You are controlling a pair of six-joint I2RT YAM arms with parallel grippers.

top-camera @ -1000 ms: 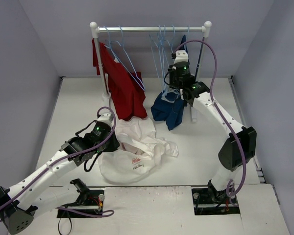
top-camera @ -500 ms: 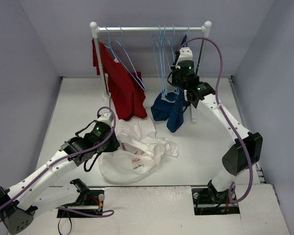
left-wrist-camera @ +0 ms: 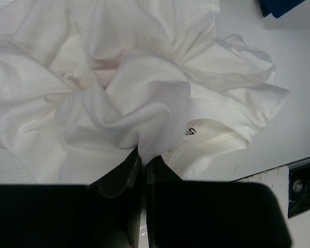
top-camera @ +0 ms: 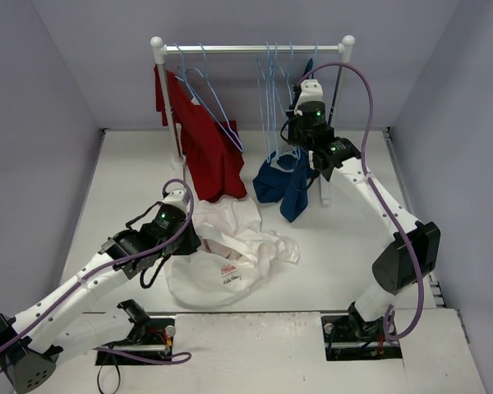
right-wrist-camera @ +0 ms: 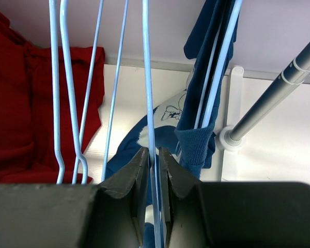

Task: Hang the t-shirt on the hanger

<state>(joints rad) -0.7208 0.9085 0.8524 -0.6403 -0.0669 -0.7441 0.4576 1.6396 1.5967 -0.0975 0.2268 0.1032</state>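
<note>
Apparently readying both items, each arm grips one. On the table (top-camera: pixel 345 238), the left gripper (left-wrist-camera: pixel 143 155) is pinched fully closed on a fold of the crumpled white t-shirt (left-wrist-camera: pixel 134 93). At the rack (top-camera: pixel 255 48), the right gripper (right-wrist-camera: pixel 154 157) is nearly closed, clamping the thin wire of a pale-blue hanger (right-wrist-camera: pixel 146 77).

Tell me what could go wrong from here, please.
The right claw pinches only a thin wire of the hanger; it may slip or twist. Neighbouring hangers and the navy shirt hang close and may snag. The left claw grips one bunched fold of the t-shirt, so it may lift as a crumpled lump.
</note>
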